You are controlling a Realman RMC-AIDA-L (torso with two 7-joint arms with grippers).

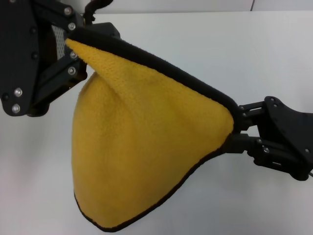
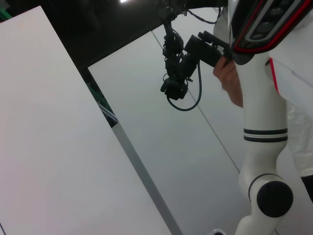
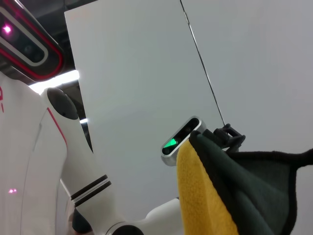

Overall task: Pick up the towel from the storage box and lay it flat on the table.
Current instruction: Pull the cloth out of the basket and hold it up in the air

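Observation:
The yellow fleecy towel [image 1: 142,147] with black edging hangs in the air above the white table [image 1: 220,49], stretched between both grippers. My left gripper [image 1: 73,44] at the upper left is shut on one top corner. My right gripper [image 1: 234,128] at the right is part open around the other top corner, which sits lower. The black top edge runs taut between them and the cloth sags in a rounded fold below. The right wrist view shows the towel [image 3: 200,196] with its yellow face and dark back. A small patch of perforated grey, perhaps the storage box [image 1: 58,36], shows behind the left gripper.
The left wrist view shows only white wall panels, a white robot arm [image 2: 261,147] and a person's hand [image 2: 227,78] holding a black device. The towel hides the table beneath it.

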